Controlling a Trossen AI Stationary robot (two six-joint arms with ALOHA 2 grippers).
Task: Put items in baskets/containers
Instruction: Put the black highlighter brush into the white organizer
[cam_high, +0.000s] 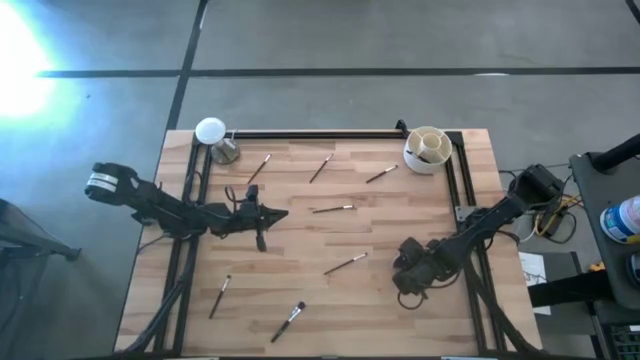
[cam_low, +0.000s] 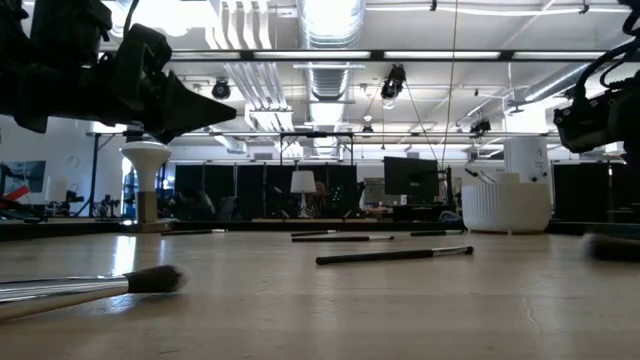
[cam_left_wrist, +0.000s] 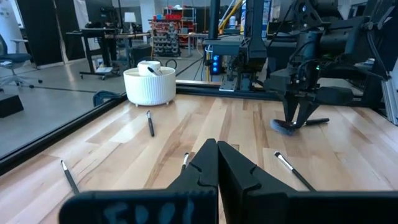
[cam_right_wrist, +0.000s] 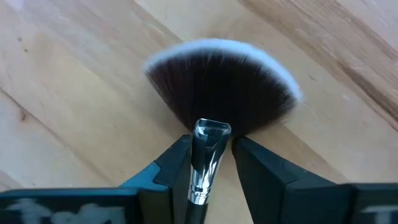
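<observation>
At the tabletop's far-left corner you have the flat white disc on its stand, with nothing touching it. Just in from the left edge, about midway along it, the left gripper hangs above the wood with its two fingers pressed together and nothing between them.

Loose brushes lie scattered ahead of and beside it. One lies tilted near the far edge, another further along, a third just short of the cup. A fourth lies flat near the middle, a fifth right of centre. Two more sit toward the near edge: a thin one and a fluffy-headed brush.

The cream-white cup stands at the far-right corner against the black rail, with at least one brush handle already standing inside.

Near the right edge, the right gripper is low over the wood. Its fingers sit narrowly either side of the fan brush, around the shiny ferrule, with the bristles spread on the tabletop. You cannot tell whether they truly pinch it.
</observation>
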